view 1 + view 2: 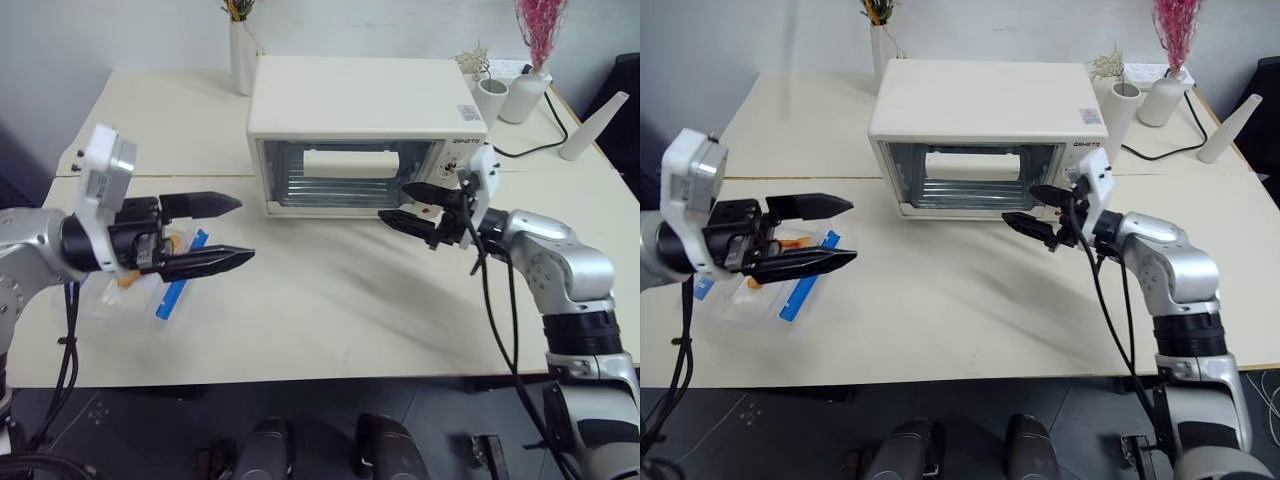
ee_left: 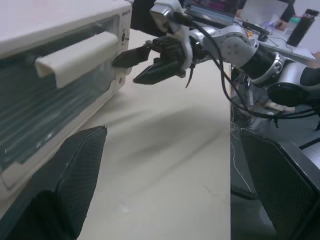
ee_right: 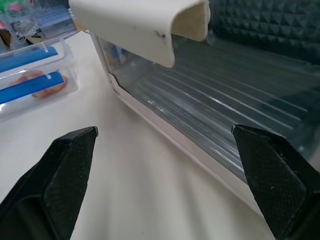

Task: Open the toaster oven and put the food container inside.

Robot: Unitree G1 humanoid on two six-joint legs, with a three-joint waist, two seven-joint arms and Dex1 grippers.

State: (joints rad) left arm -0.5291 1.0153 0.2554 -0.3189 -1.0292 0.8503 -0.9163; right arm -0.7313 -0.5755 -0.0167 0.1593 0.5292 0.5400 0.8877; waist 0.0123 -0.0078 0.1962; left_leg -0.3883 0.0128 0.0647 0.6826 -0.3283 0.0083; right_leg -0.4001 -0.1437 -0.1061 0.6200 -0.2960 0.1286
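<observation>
Toaster oven [image 1: 366,135] sits toward the back edge of the cream table [image 1: 330,300], about mid-width, glass door [image 1: 345,175] facing the front edge. Door is shut; white bar handle [image 1: 350,162] runs across its upper part, wire rack visible behind the glass. Control panel with knobs is at the oven's right end, partly hidden by the right gripper

Food container [image 1: 770,275] lies flat on the table near the left front area, well apart from the oven. Clear plastic, blue clip strips [image 1: 808,275] along the long sides, orange pieces showing through. The left gripper hangs above it and covers part of it

Left gripper [image 1: 222,233]: both black fingers spread wide, nothing between them, raised off the table and pointing roughly level toward the right. Not touching the container

Right gripper [image 1: 412,205]: fingers also spread apart, empty, held level just in front of the oven's right front corner, pointing left across the door face. In the right wrist view the handle [image 3: 137,25] and glass are close ahead of the fingertips [image 3: 75,150]; contact with the oven cannot be told

Along the back edge: a tall white vase [image 1: 243,55] left of the oven, small white pots [image 1: 490,95] and a vase with red sprigs [image 1: 527,90] to its right, a black cable [image 1: 530,150] trailing on the table beside them
</observation>
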